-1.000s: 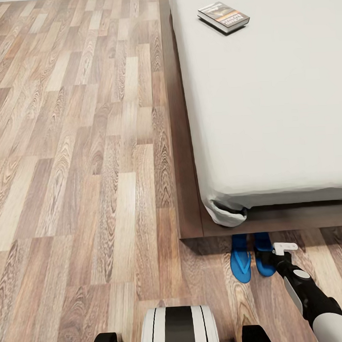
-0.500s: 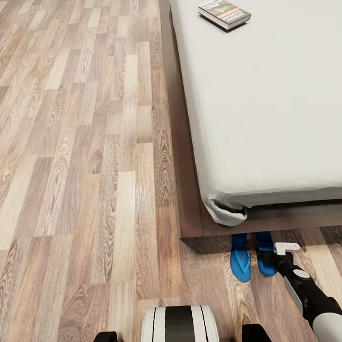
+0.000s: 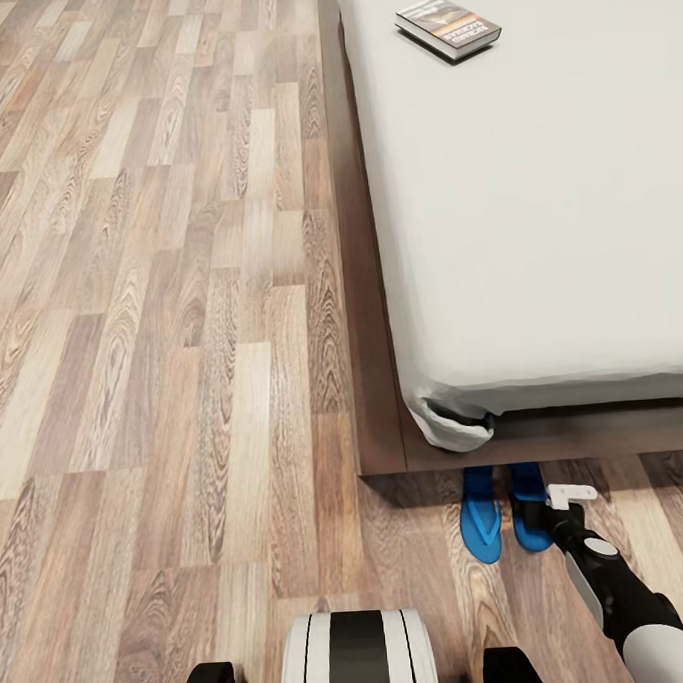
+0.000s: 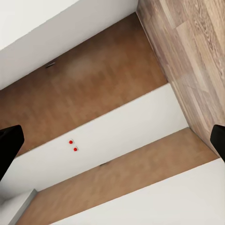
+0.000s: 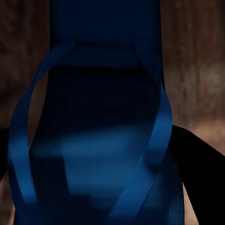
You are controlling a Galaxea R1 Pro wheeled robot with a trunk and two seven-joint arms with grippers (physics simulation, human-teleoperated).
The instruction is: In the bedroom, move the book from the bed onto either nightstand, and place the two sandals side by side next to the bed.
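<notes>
Down at the lower right of the head view, the right end effector [image 3: 539, 512] is low over the floor [image 3: 160, 321], sitting right on the right-hand sandal [image 3: 532, 517] of the blue pair. The left-hand sandal [image 3: 481, 515] lies just beside it, both parked on the planks at the foot of the bed [image 3: 535, 221], heels tucked toward the dark wooden frame [image 3: 363, 280]. Up close in the right wrist view, that sandal [image 5: 93, 140] sits square between the two dark fingers [image 5: 199, 173], its straps arching up over the sole; the fingers stand either side of it, but whether they actually press on it, I cannot tell.

Top of the frame, right of centre, the book [image 3: 448, 25] lies flat on the pale mattress near the bed's left edge, well apart from the sandals.

Over in the left wrist view, the left end effector [image 4: 112, 145] is spread wide, a dark fingertip [image 4: 8, 145] at each edge, holding nothing, looking at white and brown bands with a strip of wood planks [image 4: 192, 56] beside them.
</notes>
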